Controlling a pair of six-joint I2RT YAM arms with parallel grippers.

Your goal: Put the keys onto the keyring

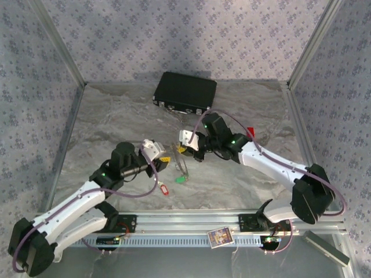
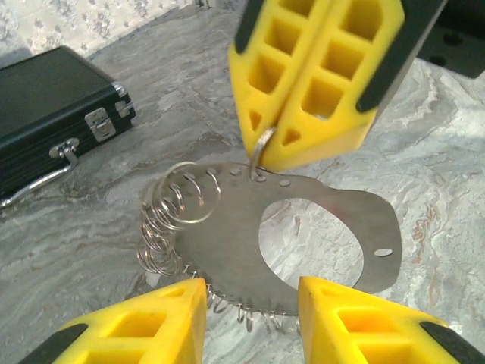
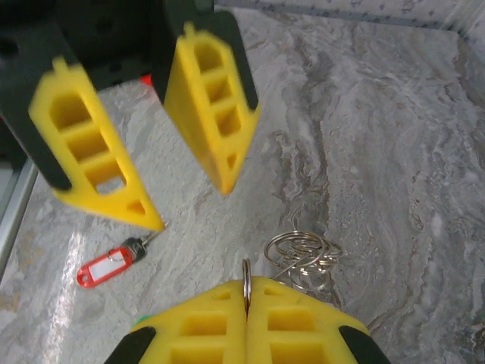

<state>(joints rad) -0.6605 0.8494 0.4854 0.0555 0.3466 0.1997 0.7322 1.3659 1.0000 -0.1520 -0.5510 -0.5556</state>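
Observation:
The keyring point(image 2: 227, 243) is a flat round metal loop with a wide hole and several small wire rings point(image 2: 170, 212) along its edge. It hangs above the table point(image 1: 116, 116) from one small ring pinched in my shut right gripper point(image 2: 267, 152) point(image 3: 245, 284). My left gripper point(image 2: 251, 282) faces the loop's lower edge, its yellow fingers point(image 2: 151, 326) apart and empty. From above, the left gripper point(image 1: 168, 157) and right gripper point(image 1: 184, 149) nearly meet over the keyring point(image 1: 182, 165). The red-tagged key point(image 3: 106, 265) point(image 1: 163, 188) and green-tagged key point(image 1: 181, 179) lie on the table below.
A shut black case point(image 1: 185, 92) point(image 2: 45, 114) lies at the back of the table. A small red block point(image 1: 250, 131) sits beside the right arm. A metal rail with a small card point(image 1: 220, 237) runs along the near edge, and patterned walls enclose the sides.

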